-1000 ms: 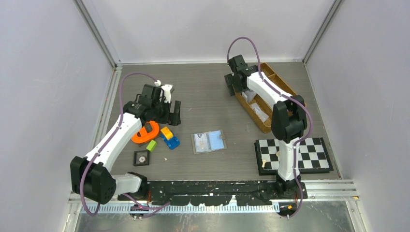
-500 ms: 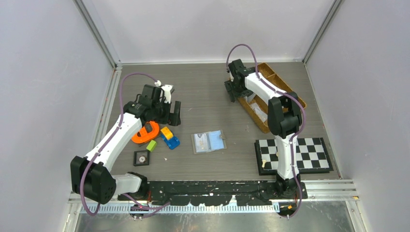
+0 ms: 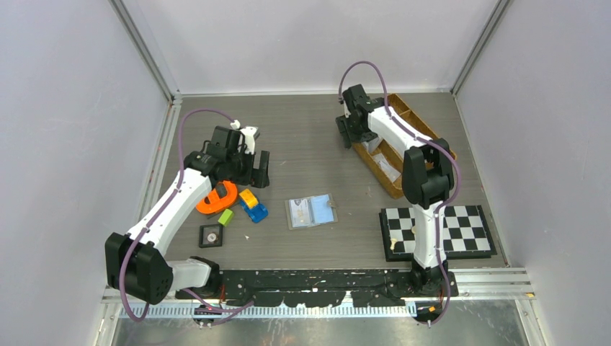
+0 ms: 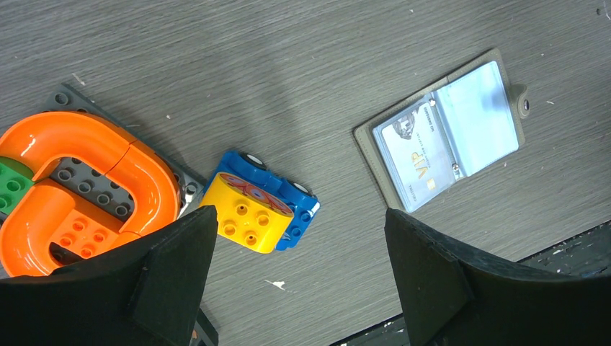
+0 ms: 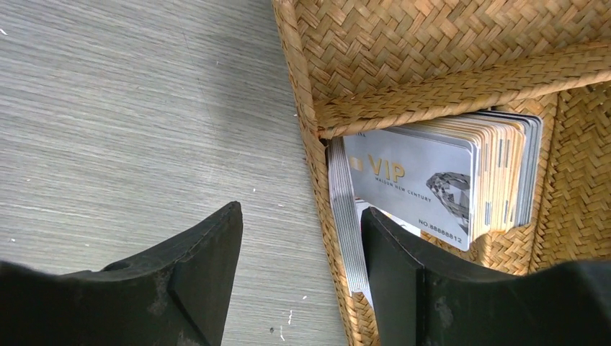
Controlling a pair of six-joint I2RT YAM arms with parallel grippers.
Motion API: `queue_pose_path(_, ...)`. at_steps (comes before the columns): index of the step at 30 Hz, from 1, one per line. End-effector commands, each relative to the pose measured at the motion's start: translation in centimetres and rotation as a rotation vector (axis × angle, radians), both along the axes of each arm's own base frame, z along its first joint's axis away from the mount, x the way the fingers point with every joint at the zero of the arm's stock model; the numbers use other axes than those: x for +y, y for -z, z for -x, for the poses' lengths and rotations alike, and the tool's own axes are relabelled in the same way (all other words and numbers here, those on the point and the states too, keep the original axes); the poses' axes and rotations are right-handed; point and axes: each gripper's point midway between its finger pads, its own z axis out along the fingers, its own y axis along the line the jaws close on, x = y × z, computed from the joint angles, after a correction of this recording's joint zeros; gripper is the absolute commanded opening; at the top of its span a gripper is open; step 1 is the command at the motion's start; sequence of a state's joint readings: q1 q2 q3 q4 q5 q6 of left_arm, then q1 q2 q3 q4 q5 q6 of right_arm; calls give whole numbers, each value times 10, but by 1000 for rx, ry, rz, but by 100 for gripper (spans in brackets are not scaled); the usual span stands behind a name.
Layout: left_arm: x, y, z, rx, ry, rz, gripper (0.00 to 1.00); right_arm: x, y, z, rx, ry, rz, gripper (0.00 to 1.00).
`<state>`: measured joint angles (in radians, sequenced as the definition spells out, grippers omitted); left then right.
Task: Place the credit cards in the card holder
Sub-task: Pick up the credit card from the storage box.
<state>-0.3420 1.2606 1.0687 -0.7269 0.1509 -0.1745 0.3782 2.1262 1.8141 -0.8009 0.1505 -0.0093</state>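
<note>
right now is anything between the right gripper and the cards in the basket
Yes: the basket's woven side wall. The right gripper straddles it, one finger outside over the table, the other above the cards inside.

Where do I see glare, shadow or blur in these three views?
Left wrist: card holder sharp, its clear sleeve shines pale; a soft shadow lies on the table. Right wrist: print on the credit cards is crisp. Top external: even light, weak shadows.
</note>
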Motion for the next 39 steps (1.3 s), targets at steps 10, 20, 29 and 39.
queue_pose_path(10,-2,-1,0,-6,12,10,88,7,-52,-6,-99,-3,-53,51)
queue_pose_path(20,-2,0,0,-5,12,11,88,7,-63,-4,-116,-3,-62,45)
queue_pose_path(29,-3,-1,0,-6,13,13,88,7,-67,-2,-117,13,-74,38)
queue_pose_path(39,-4,-1,0,-4,15,17,88,7,-70,-1,-123,16,-78,20)
